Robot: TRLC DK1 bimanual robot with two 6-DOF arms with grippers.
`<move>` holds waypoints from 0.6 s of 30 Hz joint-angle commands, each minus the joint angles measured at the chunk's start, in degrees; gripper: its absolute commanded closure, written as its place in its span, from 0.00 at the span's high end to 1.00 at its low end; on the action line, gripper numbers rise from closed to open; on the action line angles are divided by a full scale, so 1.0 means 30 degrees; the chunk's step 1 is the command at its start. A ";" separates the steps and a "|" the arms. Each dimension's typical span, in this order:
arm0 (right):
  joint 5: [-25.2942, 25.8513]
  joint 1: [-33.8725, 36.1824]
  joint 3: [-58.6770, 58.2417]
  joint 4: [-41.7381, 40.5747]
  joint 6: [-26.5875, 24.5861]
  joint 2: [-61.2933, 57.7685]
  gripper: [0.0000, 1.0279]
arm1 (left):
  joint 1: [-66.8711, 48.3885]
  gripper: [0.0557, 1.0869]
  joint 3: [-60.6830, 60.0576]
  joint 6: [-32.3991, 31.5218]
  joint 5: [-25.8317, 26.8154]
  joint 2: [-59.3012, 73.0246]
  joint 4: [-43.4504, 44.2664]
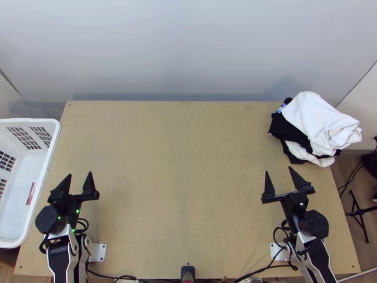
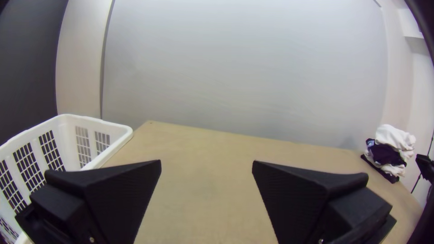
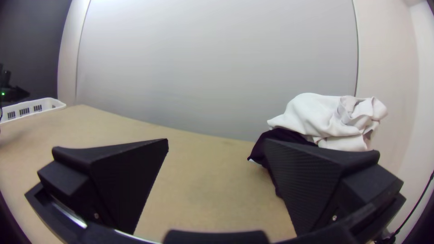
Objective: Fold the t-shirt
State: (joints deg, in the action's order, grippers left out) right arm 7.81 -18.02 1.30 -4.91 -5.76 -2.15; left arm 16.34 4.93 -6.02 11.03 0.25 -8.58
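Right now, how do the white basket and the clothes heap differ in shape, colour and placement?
The basket keeps a stiff, straight-sided shape with slotted walls; the heap is bunched, soft cloth. The basket is mainly white; the heap mixes white and black. The basket sits at the table's left edge, the heap at its far right corner.

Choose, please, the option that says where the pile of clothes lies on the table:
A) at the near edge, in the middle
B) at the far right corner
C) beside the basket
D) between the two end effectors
B, since the top view shows the pile of clothes heaped at the far right corner of the table, beyond the right end effector.
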 commanded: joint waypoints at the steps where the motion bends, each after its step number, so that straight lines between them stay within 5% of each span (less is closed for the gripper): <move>1: 0.0149 -0.0233 -0.0375 0.1225 0.0308 0.0718 0.96 | -0.2253 0.95 -0.0588 -0.0307 -0.0160 -0.0054 -0.0099; 18: 0.0149 0.0148 -0.0375 0.1196 0.0338 0.0747 0.96 | -0.2282 0.95 -0.0588 -0.0278 -0.0189 -0.0084 -0.0099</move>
State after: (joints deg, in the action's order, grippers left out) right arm 8.19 -17.63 0.25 -1.61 -4.75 -0.03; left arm 9.78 3.29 -6.83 10.39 0.01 -8.56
